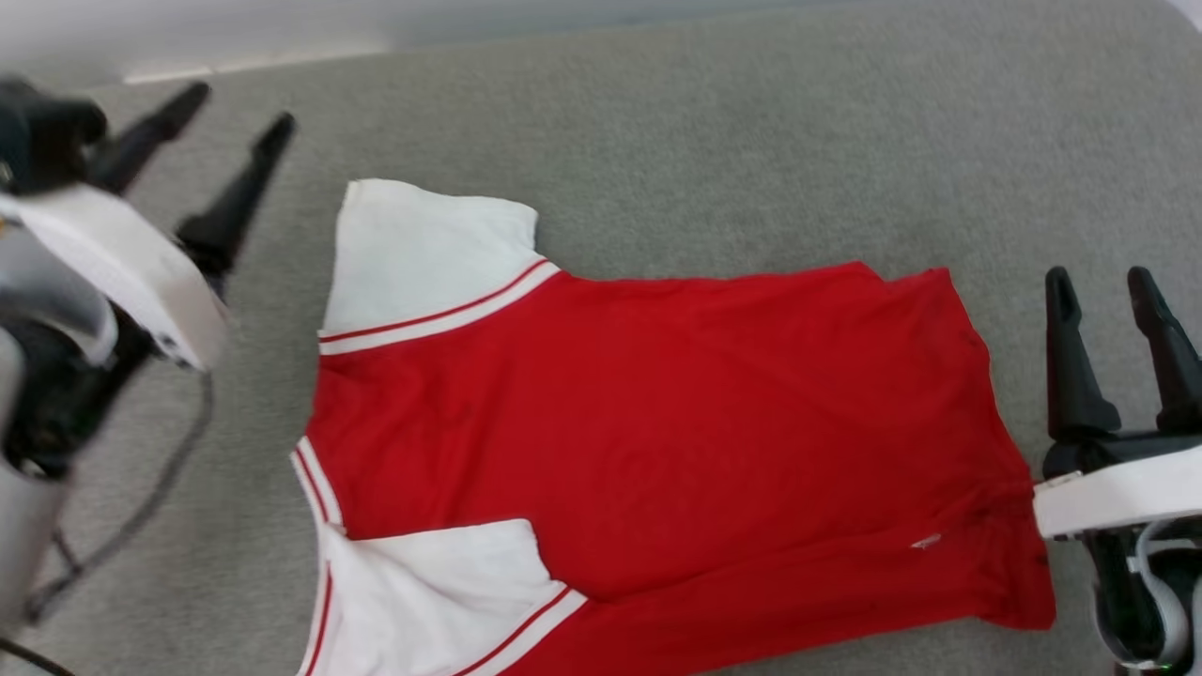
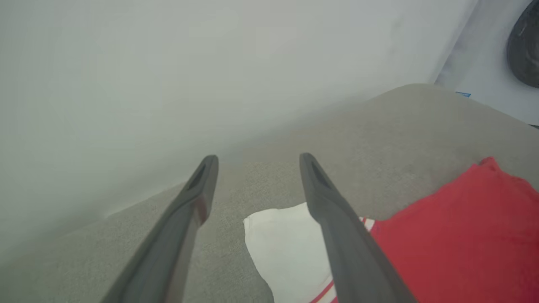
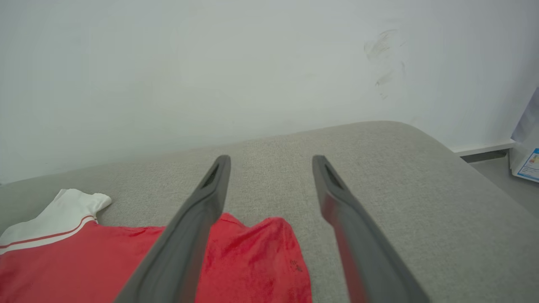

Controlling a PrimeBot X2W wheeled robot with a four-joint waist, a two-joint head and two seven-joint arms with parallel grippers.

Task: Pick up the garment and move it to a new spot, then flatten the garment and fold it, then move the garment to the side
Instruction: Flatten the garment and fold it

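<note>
Grey cushion [image 1: 751, 141] lies bare around the garment [image 1: 657, 422]; a wall [image 3: 210, 63] bounds its far edge

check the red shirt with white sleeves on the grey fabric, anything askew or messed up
Yes: the red jersey shirt lies untidily on the grey fabric surface; its near sleeve is folded in over the body and its near hem corner looks rumpled.

The garment [image 1: 657, 432] lies on the cushion [image 1: 751, 141], wall [image 3: 210, 63] behind.
</note>
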